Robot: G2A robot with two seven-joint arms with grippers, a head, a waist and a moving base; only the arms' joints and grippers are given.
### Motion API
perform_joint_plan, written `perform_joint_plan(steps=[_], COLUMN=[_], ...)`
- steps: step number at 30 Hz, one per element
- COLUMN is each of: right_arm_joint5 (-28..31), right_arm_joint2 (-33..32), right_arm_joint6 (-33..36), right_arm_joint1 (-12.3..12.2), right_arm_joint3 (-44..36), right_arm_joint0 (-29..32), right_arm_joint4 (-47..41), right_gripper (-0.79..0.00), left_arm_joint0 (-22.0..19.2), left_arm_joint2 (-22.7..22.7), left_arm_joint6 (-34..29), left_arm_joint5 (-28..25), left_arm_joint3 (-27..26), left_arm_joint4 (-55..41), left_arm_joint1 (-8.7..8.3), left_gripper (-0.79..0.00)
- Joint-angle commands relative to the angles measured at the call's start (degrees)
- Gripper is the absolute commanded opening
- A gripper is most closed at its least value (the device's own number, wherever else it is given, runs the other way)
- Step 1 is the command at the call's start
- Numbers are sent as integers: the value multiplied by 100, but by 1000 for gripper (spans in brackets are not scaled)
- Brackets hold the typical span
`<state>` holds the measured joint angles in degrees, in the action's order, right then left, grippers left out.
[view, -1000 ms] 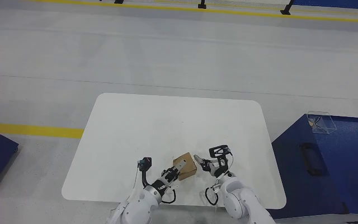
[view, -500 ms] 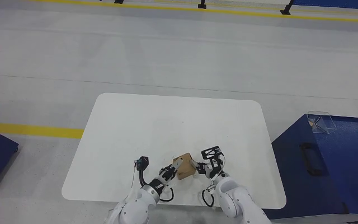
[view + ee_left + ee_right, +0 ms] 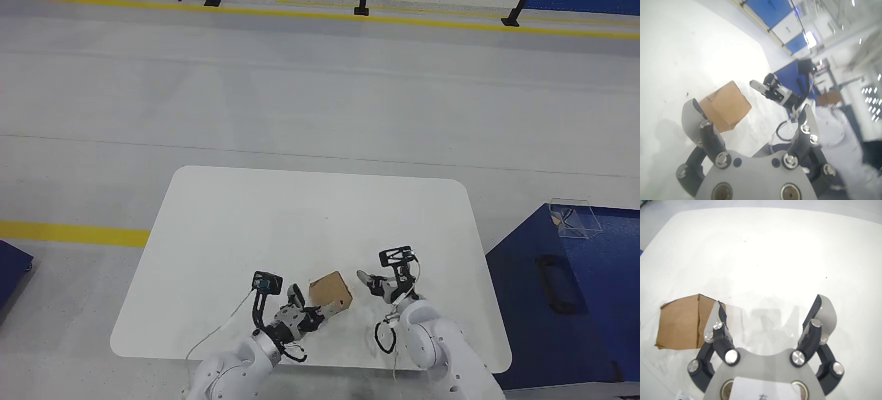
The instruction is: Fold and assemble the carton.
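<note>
On the table (white) sits a closed-up carton.

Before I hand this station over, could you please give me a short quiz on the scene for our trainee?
1. True or false: the right gripper is shut on the carton.
2. Where does the carton rest? A: on the white table; B: on the floor; C: inside a bin.
3. Fill in: the left gripper and the right gripper are both ___.
Key: 1 false, it stands open beside the carton; 2 A; 3 open.
</note>
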<state>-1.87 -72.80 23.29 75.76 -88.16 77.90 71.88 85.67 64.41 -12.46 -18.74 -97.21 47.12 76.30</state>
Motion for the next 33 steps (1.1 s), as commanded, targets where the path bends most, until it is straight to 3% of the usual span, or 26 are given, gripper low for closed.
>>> perform_joint_plan(steps=[1, 10, 14, 21, 25, 33], right_arm_joint5=[80, 1081, 1119, 809, 803, 769], right_arm_joint2=[124, 775, 948, 809, 626, 221], right_arm_joint6=[100, 190, 76, -182, -250, -359], right_arm_joint1=[18, 114, 166, 169, 129, 46], right_arm_joint3=[221, 936, 1004, 1028, 988, 689], right_arm_joint0=[-180, -872, -1023, -974, -832, -505], right_arm_joint4=[30, -38, -159, -268, -305, -422], right_gripper=[0, 0, 0, 0, 0, 0], left_arm_joint0=[121, 121, 106, 415, 452, 28], left_arm_joint2=[45, 45, 29, 107, 215, 15], left_arm_joint6=[192, 192, 200, 1495, 1746, 1522], left_arm_joint5=[-485, -485, -549, -814, -477, -260], left_arm_joint3=[-27, -27, -57, -492, -536, -20], left_arm_joint4=[734, 734, 830, 3379, 4875, 5466], left_arm_joint1=[-51, -51, -58, -222, -316, -311], left_gripper=[0, 0, 0, 0, 0, 0])
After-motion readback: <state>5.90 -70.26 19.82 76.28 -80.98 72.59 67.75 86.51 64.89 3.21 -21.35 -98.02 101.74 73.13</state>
